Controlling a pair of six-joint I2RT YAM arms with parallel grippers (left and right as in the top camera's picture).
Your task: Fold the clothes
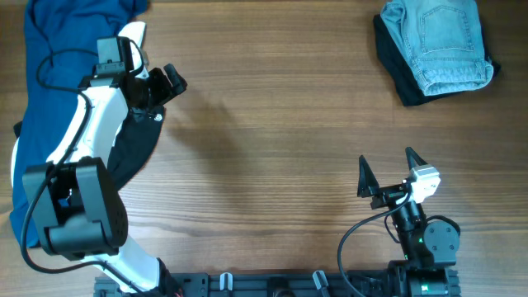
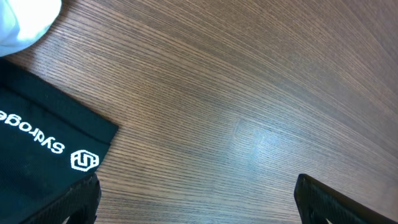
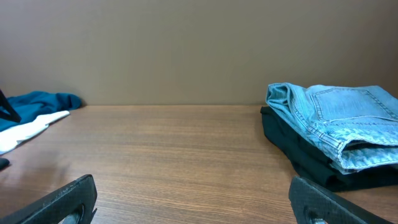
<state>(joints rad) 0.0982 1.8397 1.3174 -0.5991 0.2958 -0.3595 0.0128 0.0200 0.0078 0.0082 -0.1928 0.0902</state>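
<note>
Folded light-blue denim jeans (image 1: 439, 41) lie on a folded black garment (image 1: 406, 76) at the far right; both show in the right wrist view (image 3: 339, 124). A blue garment (image 1: 58, 49), a white one (image 1: 136, 35) and a black one with a white logo (image 1: 136, 140) lie heaped at the left. My left gripper (image 1: 165, 87) is open and empty over bare wood at the heap's edge, the black logo garment (image 2: 43, 149) beside its left finger. My right gripper (image 1: 388, 172) is open and empty near the front edge.
The wooden table (image 1: 272, 124) spreads between the heap and the folded stack. A brown wall (image 3: 186, 43) stands behind the far edge. The right arm's base (image 1: 425, 243) sits at the front.
</note>
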